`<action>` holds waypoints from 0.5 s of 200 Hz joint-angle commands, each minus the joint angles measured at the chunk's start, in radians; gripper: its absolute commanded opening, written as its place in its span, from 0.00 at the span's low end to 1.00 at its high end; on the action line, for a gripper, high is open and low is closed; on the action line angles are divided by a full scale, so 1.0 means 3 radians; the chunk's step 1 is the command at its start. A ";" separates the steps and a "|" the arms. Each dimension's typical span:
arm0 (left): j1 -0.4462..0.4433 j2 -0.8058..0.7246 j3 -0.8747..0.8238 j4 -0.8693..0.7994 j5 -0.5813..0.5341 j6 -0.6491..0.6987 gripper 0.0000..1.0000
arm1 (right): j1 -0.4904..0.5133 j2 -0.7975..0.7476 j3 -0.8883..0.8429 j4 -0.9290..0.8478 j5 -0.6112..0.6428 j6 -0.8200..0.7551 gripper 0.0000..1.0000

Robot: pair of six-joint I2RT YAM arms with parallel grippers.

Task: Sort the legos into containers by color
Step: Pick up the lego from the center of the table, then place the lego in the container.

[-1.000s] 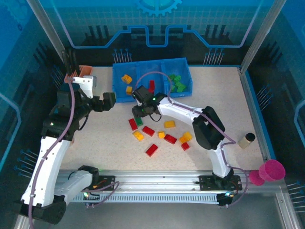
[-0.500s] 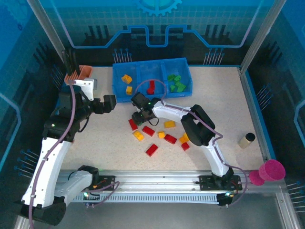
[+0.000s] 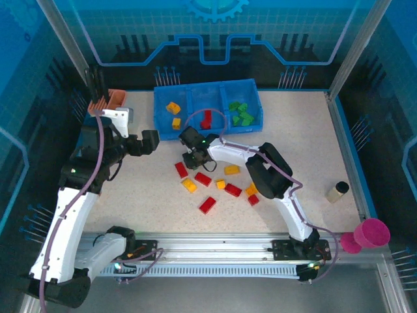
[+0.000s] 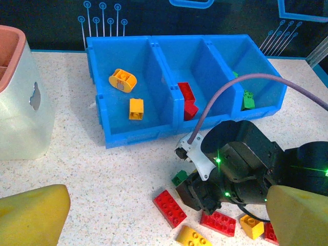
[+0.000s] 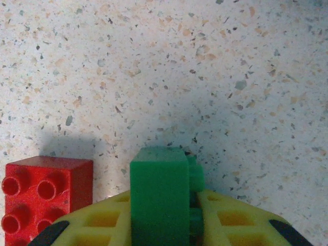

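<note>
My right gripper (image 3: 194, 157) is shut on a small green lego (image 5: 161, 200), held between its yellow fingers (image 5: 97, 225) low over the tabletop; the same lego (image 4: 180, 178) peeks out beside the black wrist. A red lego (image 5: 43, 197) lies just to its left. Several red and yellow-orange legos (image 3: 232, 190) are scattered on the table nearby. The blue tray (image 3: 158, 111) holds yellow-orange pieces (image 3: 172, 107) in its left compartment, red ones (image 3: 206, 119) in the middle and green ones (image 3: 241, 113) on the right. My left gripper (image 3: 151, 140) hangs open, left of the pile, holding nothing.
A salmon-orange holder (image 3: 112, 99) stands at the far left beside the tray. A tan cylinder (image 3: 337, 192) and a magenta cup (image 3: 371, 233) sit at the right edge. The right arm's cable (image 4: 241, 79) arches over the tray front.
My right gripper has come down onto the green lego and has shut on it. The left arm has barely moved.
</note>
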 commanded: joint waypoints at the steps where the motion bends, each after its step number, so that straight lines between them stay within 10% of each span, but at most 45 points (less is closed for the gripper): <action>1: 0.0030 0.0023 0.0026 0.0030 0.0055 -0.0021 0.99 | -0.0120 -0.0236 -0.0187 -0.0265 0.0154 -0.0094 0.26; 100: 0.0030 0.0524 0.0079 -0.0133 0.0071 -0.0233 0.99 | -0.1256 -0.1193 -0.0223 -0.0490 0.0586 -0.0810 0.25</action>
